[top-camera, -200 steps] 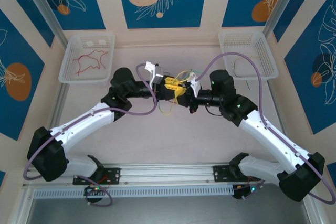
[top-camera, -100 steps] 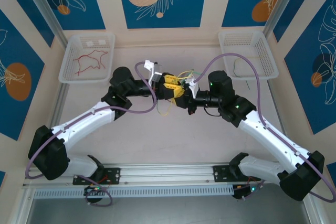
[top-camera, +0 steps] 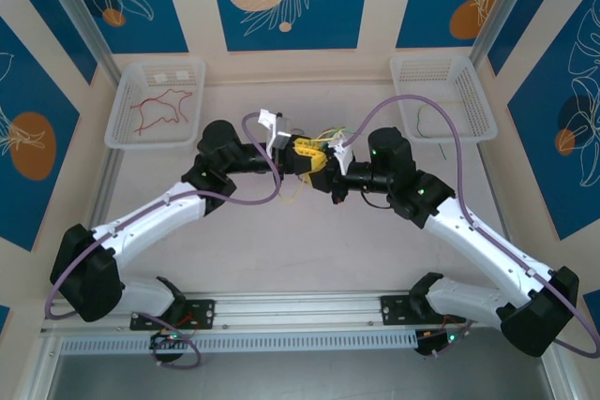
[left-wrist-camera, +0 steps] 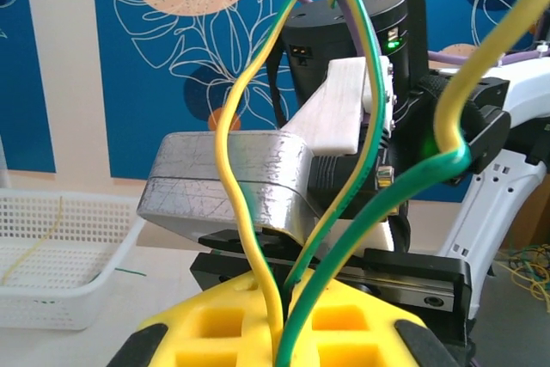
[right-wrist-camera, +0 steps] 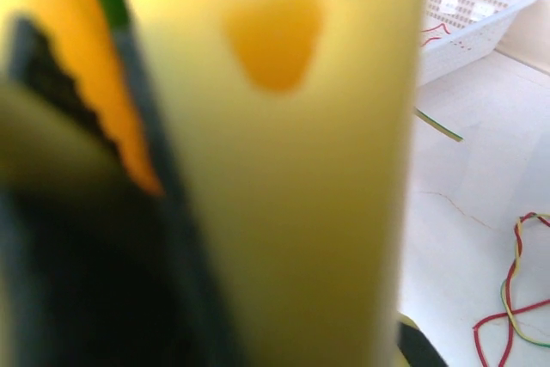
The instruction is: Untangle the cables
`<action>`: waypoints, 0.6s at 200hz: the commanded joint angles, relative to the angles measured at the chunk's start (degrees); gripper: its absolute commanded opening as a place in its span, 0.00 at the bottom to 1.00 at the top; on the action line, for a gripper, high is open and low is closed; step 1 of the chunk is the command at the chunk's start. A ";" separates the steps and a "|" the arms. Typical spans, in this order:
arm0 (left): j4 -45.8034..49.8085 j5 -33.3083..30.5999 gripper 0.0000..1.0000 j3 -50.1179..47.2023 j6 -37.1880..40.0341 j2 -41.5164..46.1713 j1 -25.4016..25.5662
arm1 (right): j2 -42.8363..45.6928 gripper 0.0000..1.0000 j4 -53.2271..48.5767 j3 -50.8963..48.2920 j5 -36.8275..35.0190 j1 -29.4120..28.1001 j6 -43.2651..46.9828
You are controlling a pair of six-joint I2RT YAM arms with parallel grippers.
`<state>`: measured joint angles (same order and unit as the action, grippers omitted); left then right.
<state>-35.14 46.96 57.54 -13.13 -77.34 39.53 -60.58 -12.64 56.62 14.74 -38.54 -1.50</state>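
The left pincer (left-wrist-camera: 279, 341) pinches the cables (left-wrist-camera: 225, 152), which run up toward the right pincer (top-camera: 326, 166) (open or shut, can't tell).

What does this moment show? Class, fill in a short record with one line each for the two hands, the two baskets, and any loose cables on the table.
Left hand: shut on yellow and green cables, mid-table
Right hand: close against the left hand; open or shut unclear
Left basket: red cables inside
Right basket: one thin pale cable inside
Table: loose red, yellow and green cables lying together
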 commanded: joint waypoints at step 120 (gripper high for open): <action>-5.53 -28.91 0.00 -7.53 -5.34 1.85 -1.90 | 7.16 1.00 16.63 -9.35 -7.98 -1.89 -9.42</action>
<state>-37.50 20.43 49.01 -19.18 -75.85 36.38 -48.88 -3.99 47.99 8.93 -39.07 -6.66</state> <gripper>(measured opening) 0.068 0.991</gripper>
